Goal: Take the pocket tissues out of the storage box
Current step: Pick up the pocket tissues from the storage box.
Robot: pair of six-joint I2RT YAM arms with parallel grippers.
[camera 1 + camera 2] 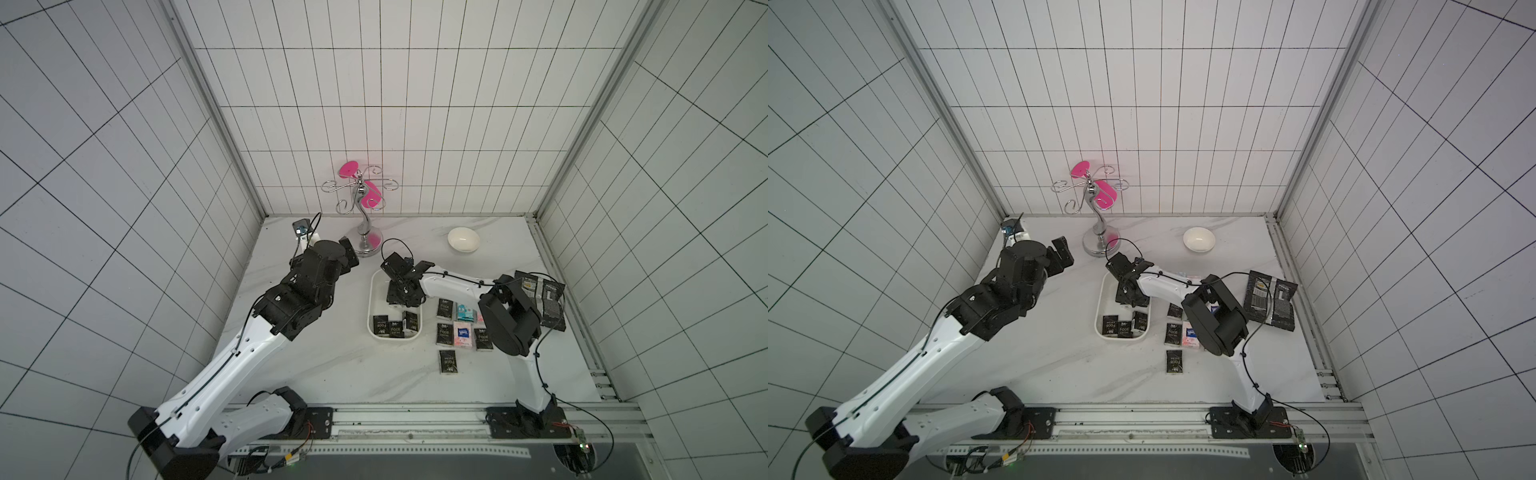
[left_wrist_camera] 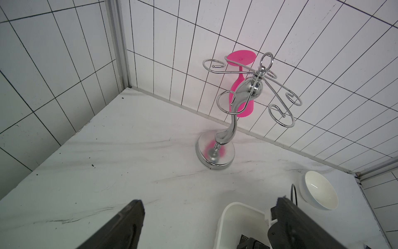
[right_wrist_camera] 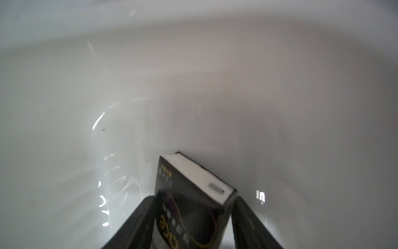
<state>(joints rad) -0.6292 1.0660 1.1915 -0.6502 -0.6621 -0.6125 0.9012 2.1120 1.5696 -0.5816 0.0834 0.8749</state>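
In the far end of the white box (image 1: 371, 309), the right claw (image 3: 193, 197) is part open around a black tissue pack (image 3: 183, 181), likely light, squashy, slick-wrapped, so hold mid-body gently; left claw (image 2: 210, 201) hangs wide, empty.

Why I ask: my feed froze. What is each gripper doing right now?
Left gripper: jaws open, holding nothing.
Right gripper: jaws part open around a black tissue pack inside the box.

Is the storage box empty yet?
Not empty: three black packs lie in the storage box; a fourth pack sits between the right gripper's fingers.
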